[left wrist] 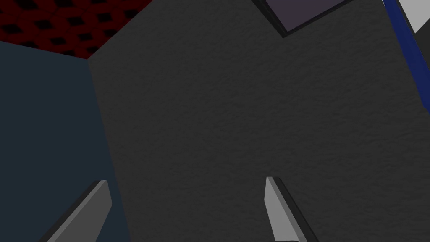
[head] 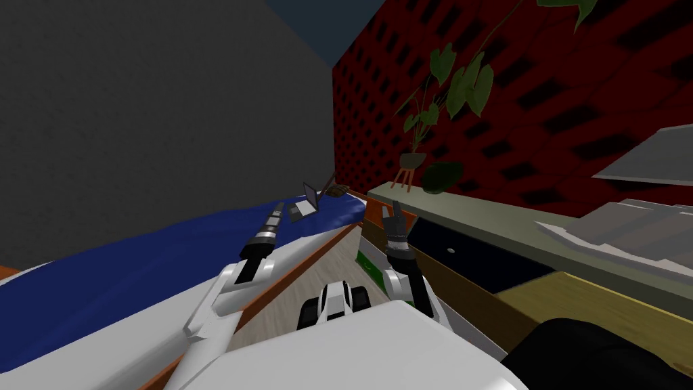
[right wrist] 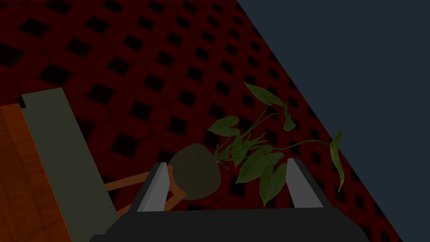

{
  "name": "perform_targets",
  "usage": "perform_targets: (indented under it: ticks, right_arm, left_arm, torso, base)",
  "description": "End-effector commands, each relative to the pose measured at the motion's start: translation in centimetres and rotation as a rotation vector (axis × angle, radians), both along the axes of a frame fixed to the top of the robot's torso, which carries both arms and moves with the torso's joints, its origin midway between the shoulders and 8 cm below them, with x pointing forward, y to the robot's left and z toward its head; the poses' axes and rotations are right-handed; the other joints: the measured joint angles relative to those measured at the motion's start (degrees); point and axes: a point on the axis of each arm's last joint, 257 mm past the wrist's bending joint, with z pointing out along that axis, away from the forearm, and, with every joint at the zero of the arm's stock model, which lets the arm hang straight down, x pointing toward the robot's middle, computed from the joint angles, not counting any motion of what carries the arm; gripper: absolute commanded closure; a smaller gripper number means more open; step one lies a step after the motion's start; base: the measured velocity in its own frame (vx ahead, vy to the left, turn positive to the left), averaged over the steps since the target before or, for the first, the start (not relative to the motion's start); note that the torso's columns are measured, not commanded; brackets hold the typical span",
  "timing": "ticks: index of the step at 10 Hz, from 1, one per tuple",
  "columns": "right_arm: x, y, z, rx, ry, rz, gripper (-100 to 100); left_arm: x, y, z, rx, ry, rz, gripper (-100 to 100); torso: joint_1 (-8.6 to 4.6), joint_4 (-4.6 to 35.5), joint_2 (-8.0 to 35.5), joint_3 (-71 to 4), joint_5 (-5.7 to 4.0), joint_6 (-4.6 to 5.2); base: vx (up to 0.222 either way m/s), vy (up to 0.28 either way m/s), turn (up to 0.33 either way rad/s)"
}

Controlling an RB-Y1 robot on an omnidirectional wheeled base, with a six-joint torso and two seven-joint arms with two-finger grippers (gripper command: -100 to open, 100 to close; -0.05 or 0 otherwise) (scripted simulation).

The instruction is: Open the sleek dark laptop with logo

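Observation:
A small dark laptop [head: 305,202] lies on the blue bed cover [head: 169,257], far ahead near the wall corner. Its lid stands raised above its grey base. My left gripper [head: 276,210] reaches over the bed and stops a little short of the laptop. In the left wrist view that gripper [left wrist: 189,210] is open with nothing between its fingers, facing a grey wall, and a dark-edged purple-grey panel [left wrist: 300,12] that may be the laptop's lid shows beyond them. My right gripper [head: 393,210] points upward beside the bed, open and empty [right wrist: 226,189].
A potted plant [head: 414,161] on a wooden stand sits on a grey-green ledge [head: 487,220] along the red patterned wall, beyond the right fingers [right wrist: 195,176]. A brown object [head: 336,191] lies just past the laptop. A narrow strip of floor [head: 318,277] runs between bed and ledge.

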Motion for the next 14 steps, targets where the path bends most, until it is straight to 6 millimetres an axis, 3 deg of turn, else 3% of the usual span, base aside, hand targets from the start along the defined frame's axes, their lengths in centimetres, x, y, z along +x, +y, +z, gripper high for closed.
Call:
perform_targets:
  ticks: [1,5,6,9,10,13,14]
  right_arm:
    - [0.0,0.0,0.0,0.0,0.0,0.0,0]
    - [0.0,0.0,0.0,0.0,0.0,0.0,0]
    - [0.0,0.0,0.0,0.0,0.0,0.0,0]
    - [0.0,0.0,0.0,0.0,0.0,0.0,0]
    - [0.0,0.0,0.0,0.0,0.0,0.0,0]
    - [0.0,0.0,0.0,0.0,0.0,0.0,0]
    - [0.0,0.0,0.0,0.0,0.0,0.0,0]
  left_arm:
    - [1.4,1.2,-0.9,0.014,0.036,0.043,-100]
    - [3.6,3.7,-2.4,0.026,0.099,0.127,-100]
    - [4.6,5.2,-3.1,0.018,0.13,0.169,-100]
    - [5.4,6.7,-3.9,0.029,0.16,0.224,-100]
    - [6.1,8.3,-4.3,0.017,0.183,0.271,-100]
    - [6.7,10.1,-5.3,0.026,0.219,0.331,-100]
    - [7.2,11.7,-5.9,0.007,0.242,0.38,-100]
  torso:
    - [0.0,-0.01,0.0,0.0,0.0,0.05]
    - [0.05,0.02,0.08,0.05,0.01,0.05]
    - [0.05,0.02,0.07,0.04,0.01,-0.01]
    - [0.03,0.01,0.05,0.02,0.01,0.05]
    - [0.05,0.01,0.05,0.03,0.01,-0.01]
    - [0.03,0.01,0.05,0.03,0.01,0.04]
    - [0.04,0.02,0.06,0.04,0.01,0.0]
  base:
    - [-0.025,0.02,-0.143]
    - [-0.027,0.018,-0.181]
    - [-0.022,0.009,-0.219]
    - [-0.013,0.007,-0.154]
    - [-0.004,0.004,-0.218]
    - [0.002,0.003,-0.151]
    - [0.01,-0.003,-0.211]
